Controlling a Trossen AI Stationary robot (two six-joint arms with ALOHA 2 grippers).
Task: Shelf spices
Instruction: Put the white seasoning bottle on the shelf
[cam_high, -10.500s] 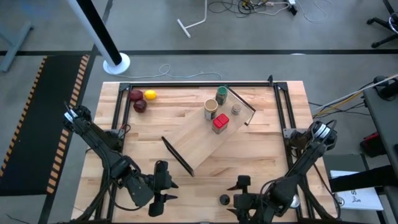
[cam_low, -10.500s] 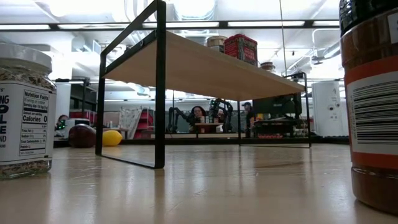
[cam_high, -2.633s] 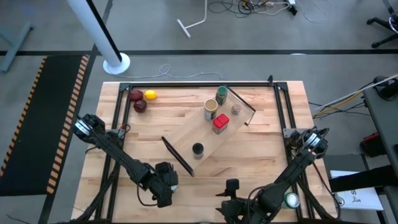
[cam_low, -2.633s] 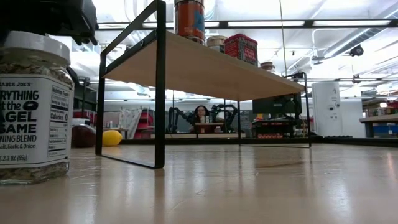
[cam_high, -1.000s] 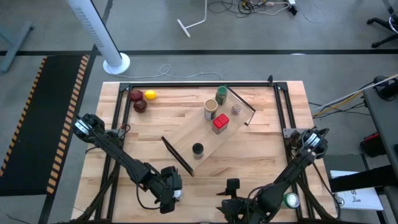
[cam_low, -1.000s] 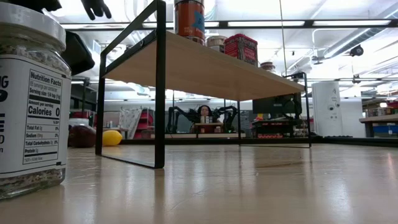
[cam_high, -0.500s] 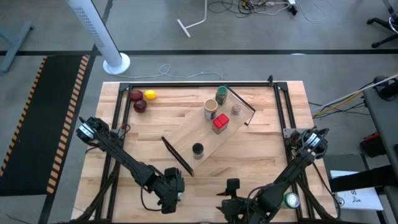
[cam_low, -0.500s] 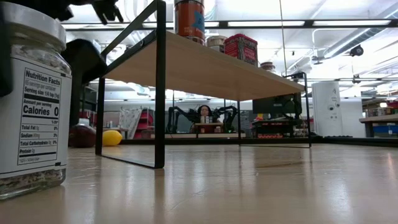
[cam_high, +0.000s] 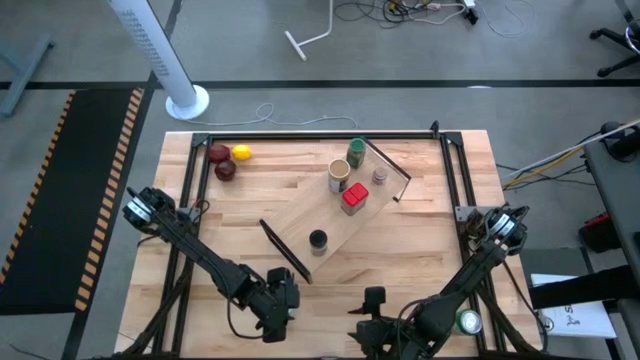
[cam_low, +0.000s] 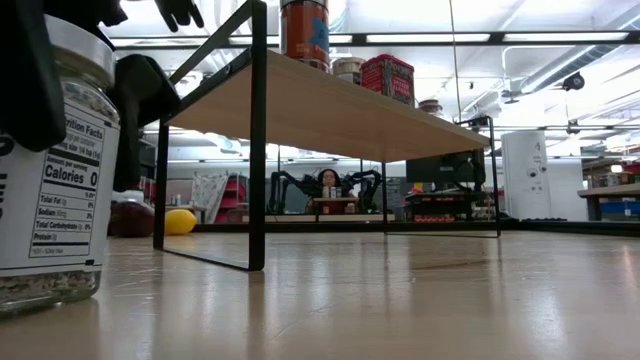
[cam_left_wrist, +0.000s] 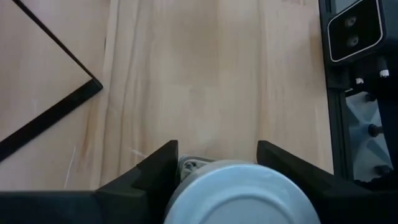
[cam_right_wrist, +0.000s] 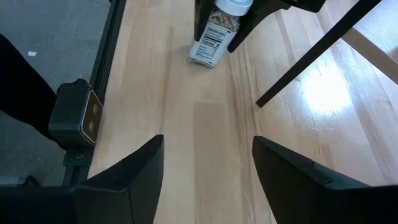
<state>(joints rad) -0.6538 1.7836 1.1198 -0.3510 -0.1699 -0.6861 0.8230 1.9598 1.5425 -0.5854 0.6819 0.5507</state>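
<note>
Jaws on the left gripper (cam_left_wrist: 217, 165) are closed on the white-capped glass jar of seasoning blend (cam_low: 45, 160), which stands on the wooden counter (cam_high: 420, 250) near its front edge, left of centre. From the low view the dark fingers (cam_low: 135, 110) flank the jar. The right gripper (cam_right_wrist: 205, 168) is parked well above the front of the counter with its jaws wide and nothing in them.

The long light-wood shelf with black metal end bars (cam_high: 325, 220) sits diagonally mid-counter. Already on top of it: black-capped jar (cam_high: 318, 240), red box (cam_high: 354, 197), tan cylinder (cam_high: 339, 173), green-lidded dark jar (cam_high: 356, 152) and the tiny grey-capped jar (cam_high: 380, 175). So my guess is this is the next one to go up.

What I'd worry about:
- The grip looks like it lands high, around the cap. If so, the jar could swing or slip out on the lift.
- The shelf's near end bar (cam_high: 285, 250) is right beside the gripper, so a low carry could clip it and shove the whole shelf.
- Open space on the plank is next to the black-capped jar, so a sloppy drop-off could knock that one over.
</note>
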